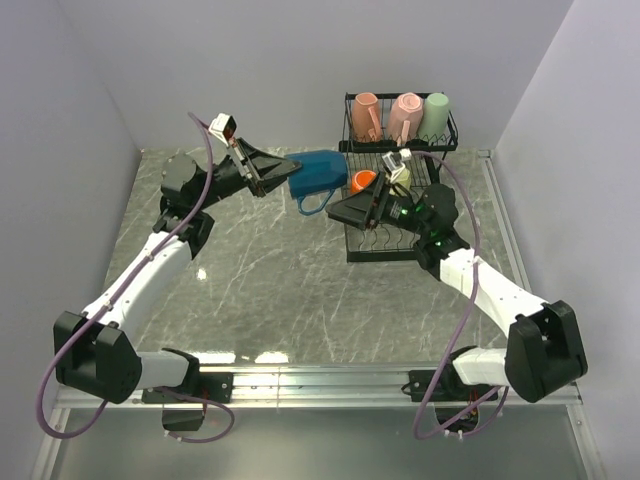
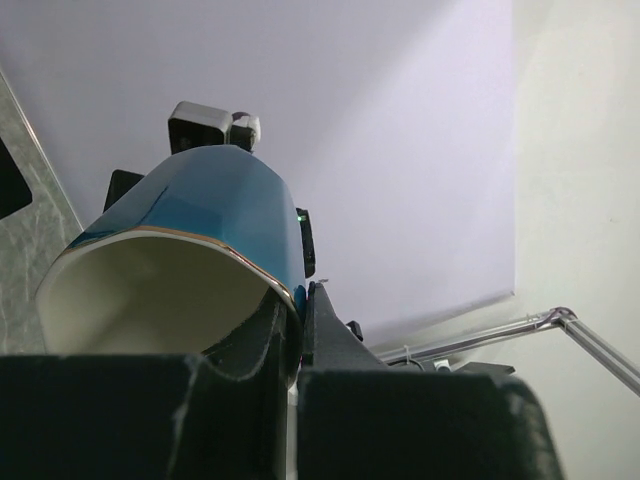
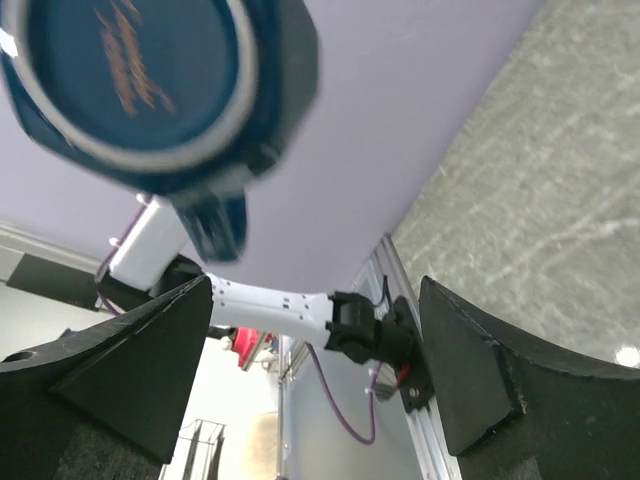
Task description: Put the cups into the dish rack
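My left gripper (image 1: 288,172) is shut on the rim of the blue mug (image 1: 322,176) and holds it sideways in the air, left of the black wire dish rack (image 1: 440,143). In the left wrist view one finger is inside the blue mug (image 2: 200,215) and one outside, with the gripper (image 2: 300,312) pinching the wall. My right gripper (image 1: 336,212) is open and empty, just below the mug. The right wrist view shows the gripper (image 3: 312,345) open, with the mug's base (image 3: 130,80) up left. Two pink mugs (image 1: 367,113) (image 1: 405,112) and a pale green one (image 1: 436,112) sit in the upper basket. An orange mug (image 1: 362,181) is on the lower shelf.
The rack's lower shelf (image 1: 385,248) lies under my right arm. A pale yellow thing (image 1: 400,178) shows beside the orange mug, partly hidden by my right wrist. Walls close the marble table (image 1: 260,280) at the back and sides.
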`<state>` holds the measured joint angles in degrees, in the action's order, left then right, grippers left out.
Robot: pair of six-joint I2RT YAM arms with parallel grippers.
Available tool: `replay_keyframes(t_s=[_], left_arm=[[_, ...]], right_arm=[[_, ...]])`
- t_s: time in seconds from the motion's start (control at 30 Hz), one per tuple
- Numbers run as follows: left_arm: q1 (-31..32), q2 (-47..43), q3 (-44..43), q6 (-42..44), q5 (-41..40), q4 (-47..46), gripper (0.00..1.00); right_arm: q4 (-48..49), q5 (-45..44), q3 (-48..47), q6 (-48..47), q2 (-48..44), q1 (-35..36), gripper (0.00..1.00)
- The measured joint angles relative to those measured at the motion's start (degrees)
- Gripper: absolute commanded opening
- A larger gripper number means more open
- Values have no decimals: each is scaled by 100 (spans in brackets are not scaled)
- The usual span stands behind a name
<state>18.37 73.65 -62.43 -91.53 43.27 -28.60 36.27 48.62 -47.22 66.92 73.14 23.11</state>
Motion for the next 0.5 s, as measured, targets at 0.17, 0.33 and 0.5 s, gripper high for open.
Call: replay_keyframes(t_s=[0.17,0.33,0.5], left_arm=[[0,0,149,-140,26,-122,1],[0,0,271,-317,37,-343,0],[2,9,319,-546,48,-713,1]], right_arm=[[289,-129,-291,131,146,170,87],[492,-264,-459,262,280,330,73],[640,-391,-647,378,522,483,53]])
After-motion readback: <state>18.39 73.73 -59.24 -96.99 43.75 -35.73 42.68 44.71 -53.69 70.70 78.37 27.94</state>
